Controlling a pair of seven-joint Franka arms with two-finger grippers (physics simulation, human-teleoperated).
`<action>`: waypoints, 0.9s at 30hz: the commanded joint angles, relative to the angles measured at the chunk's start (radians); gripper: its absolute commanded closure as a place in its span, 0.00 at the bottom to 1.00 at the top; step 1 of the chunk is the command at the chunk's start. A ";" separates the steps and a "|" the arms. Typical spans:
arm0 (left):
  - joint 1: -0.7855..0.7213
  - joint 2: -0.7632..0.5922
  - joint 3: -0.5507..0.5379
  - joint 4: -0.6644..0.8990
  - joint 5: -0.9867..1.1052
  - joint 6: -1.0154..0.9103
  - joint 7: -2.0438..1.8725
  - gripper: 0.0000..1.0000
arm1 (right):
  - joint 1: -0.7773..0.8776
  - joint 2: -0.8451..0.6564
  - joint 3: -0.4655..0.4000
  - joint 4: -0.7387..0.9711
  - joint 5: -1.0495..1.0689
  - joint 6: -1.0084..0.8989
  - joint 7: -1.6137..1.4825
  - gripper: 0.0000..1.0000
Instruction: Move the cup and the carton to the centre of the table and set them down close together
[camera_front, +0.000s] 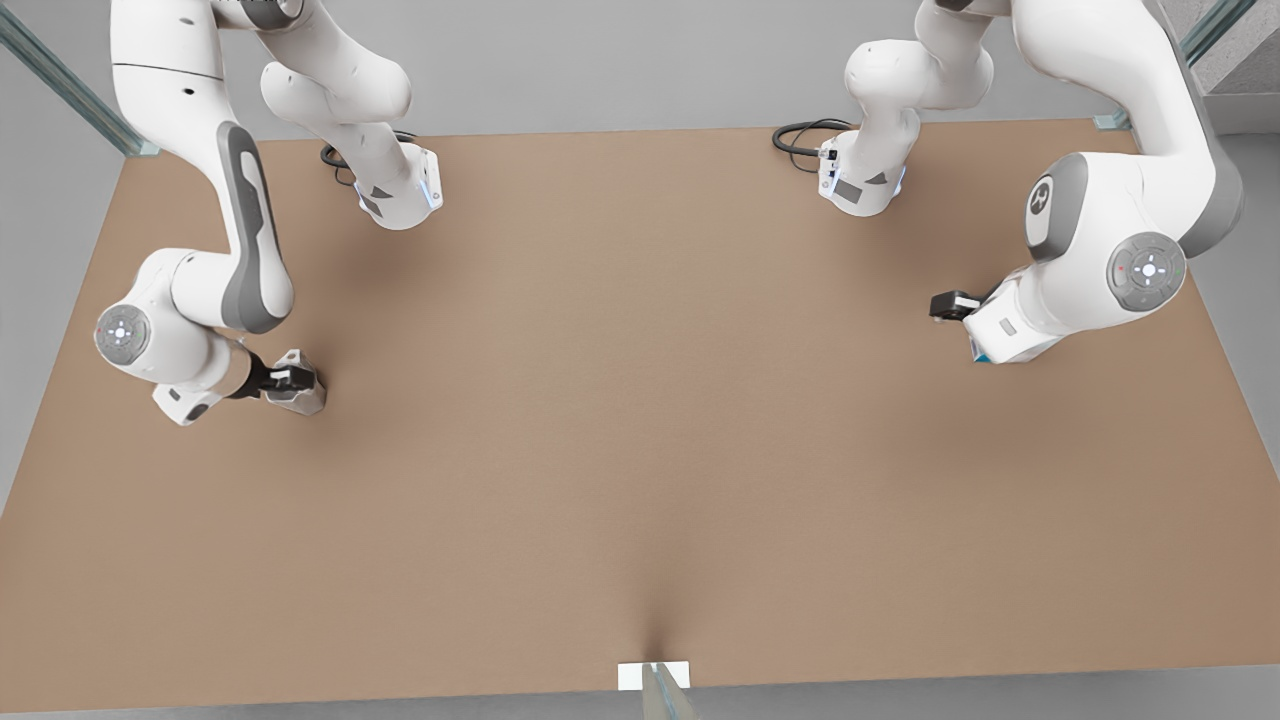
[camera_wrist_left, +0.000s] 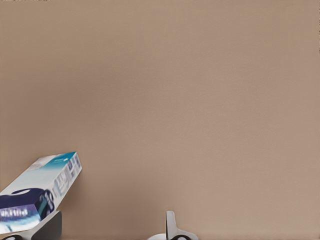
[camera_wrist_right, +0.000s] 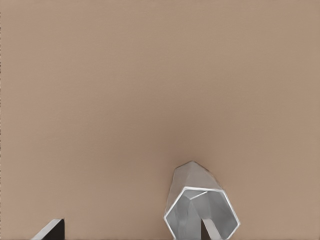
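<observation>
Front view: right tool (camera_front: 300, 380) around cup (camera_front: 305, 395), left tool (camera_front: 950, 306) beside carton (camera_front: 982, 353)

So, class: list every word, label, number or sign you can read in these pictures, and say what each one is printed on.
carton: pale lettering on its dark blue band, too blurred to read.
carton, side panel: small print, too small to read.
cup: no text.
table: no text.
Nothing here can be quoted as it reads.

The front view looked steeply down over the whole table (camera_front: 640, 450) from its near edge, while both wrist views hung close above that same brown top.
</observation>
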 joint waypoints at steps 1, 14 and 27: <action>0.000 0.000 0.001 -0.001 0.001 -0.001 0.000 0.00 | 0.000 0.001 0.000 -0.003 0.000 0.005 0.000 0.00; -0.002 0.000 0.001 -0.019 0.001 -0.002 -0.002 0.00 | 0.003 0.079 -0.026 0.003 -0.069 0.023 0.075 0.00; 0.000 0.044 0.009 0.051 -0.006 -0.051 0.012 0.00 | 0.003 0.131 -0.023 -0.024 -0.054 0.061 0.036 0.00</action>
